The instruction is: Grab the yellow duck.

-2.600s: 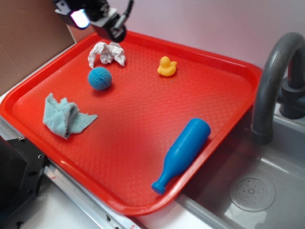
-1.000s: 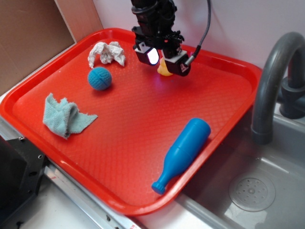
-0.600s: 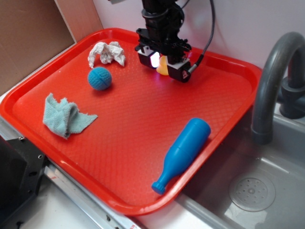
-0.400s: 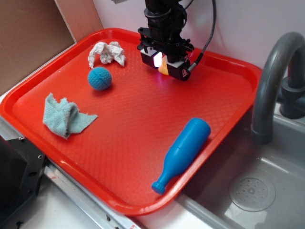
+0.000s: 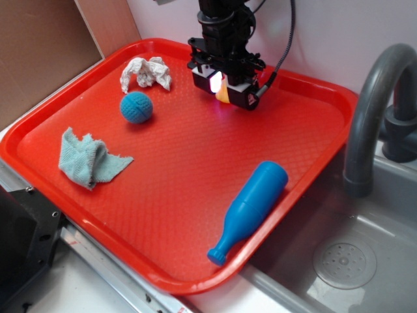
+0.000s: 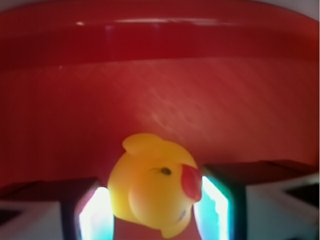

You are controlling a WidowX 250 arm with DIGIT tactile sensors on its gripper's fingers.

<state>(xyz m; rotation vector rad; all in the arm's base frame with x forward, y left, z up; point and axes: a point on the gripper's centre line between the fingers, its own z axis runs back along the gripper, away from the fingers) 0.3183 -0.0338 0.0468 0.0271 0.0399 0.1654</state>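
The yellow duck (image 6: 152, 185) fills the gap between my fingers in the wrist view, its orange beak turned to the right. Both lit pads (image 6: 95, 215) lie against its sides. From outside, only a sliver of the yellow duck (image 5: 223, 93) shows under my gripper (image 5: 225, 88), which stands low over the far part of the red tray (image 5: 195, 169). The gripper is shut on the duck, which still rests on the tray floor.
A blue knitted ball (image 5: 136, 107), a crumpled white cloth (image 5: 145, 72) and a light-blue rag (image 5: 90, 158) lie on the tray's left side. A blue plastic bottle (image 5: 249, 210) lies at front right. A grey tap (image 5: 374, 111) and sink (image 5: 345, 261) are on the right.
The gripper came from the tray's far left corner to over the duck, then sank down around it. In the last half second it has closed on the duck.
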